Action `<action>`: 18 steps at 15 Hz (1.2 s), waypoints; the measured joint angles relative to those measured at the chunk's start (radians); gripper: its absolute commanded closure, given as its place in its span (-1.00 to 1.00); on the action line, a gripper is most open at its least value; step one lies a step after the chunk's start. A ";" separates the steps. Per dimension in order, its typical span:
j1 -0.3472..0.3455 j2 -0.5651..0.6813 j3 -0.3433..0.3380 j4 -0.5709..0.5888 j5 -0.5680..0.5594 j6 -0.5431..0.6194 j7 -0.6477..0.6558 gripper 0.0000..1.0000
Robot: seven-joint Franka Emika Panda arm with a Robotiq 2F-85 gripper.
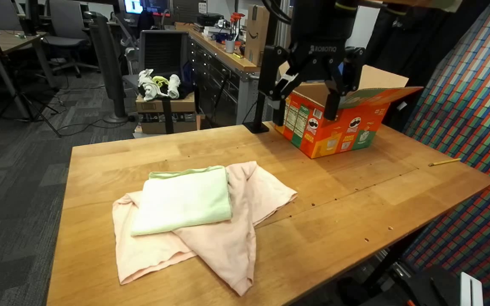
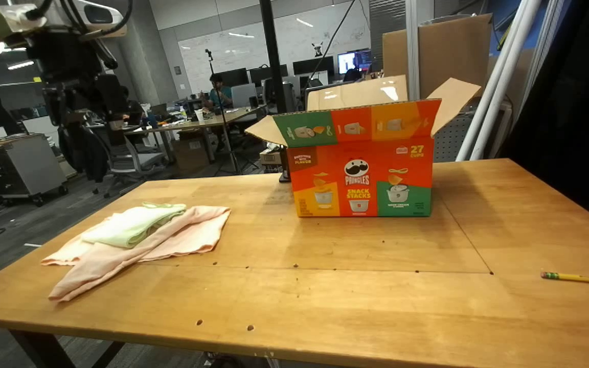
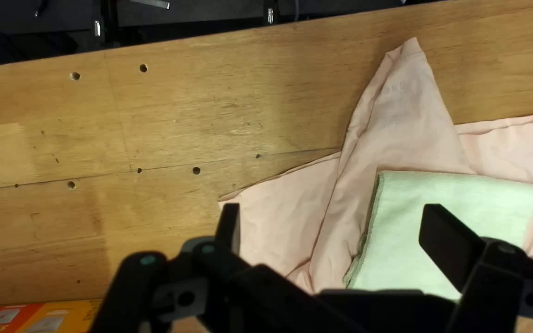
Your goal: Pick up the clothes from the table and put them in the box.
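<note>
The clothes lie in a pile on the wooden table (image 1: 321,238). A folded light green cloth (image 1: 183,202) rests on a rumpled pale pink cloth (image 1: 232,250). Both also show in an exterior view, the green (image 2: 128,225) and the pink (image 2: 97,268), and in the wrist view, the green (image 3: 461,199) and the pink (image 3: 400,129). My gripper (image 1: 305,112) is open and empty, raised above the table. In the wrist view its fingers (image 3: 331,226) stand wide apart over the cloths, not touching them. The orange-red box (image 1: 343,129) stands open with flaps spread; its inside is hidden.
The box also shows in an exterior view (image 2: 361,179), its flaps sticking outward. A black post (image 1: 257,126) stands on the table edge by the box. A yellow pencil (image 1: 445,162) lies on the table, also visible in an exterior view (image 2: 581,278).
</note>
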 measured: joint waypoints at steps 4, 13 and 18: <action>0.055 0.045 0.013 0.003 0.030 0.012 -0.025 -1.00; 0.211 0.248 0.096 0.024 0.231 0.384 -0.072 -1.00; 0.228 0.328 0.109 0.057 0.148 0.523 -0.123 -1.00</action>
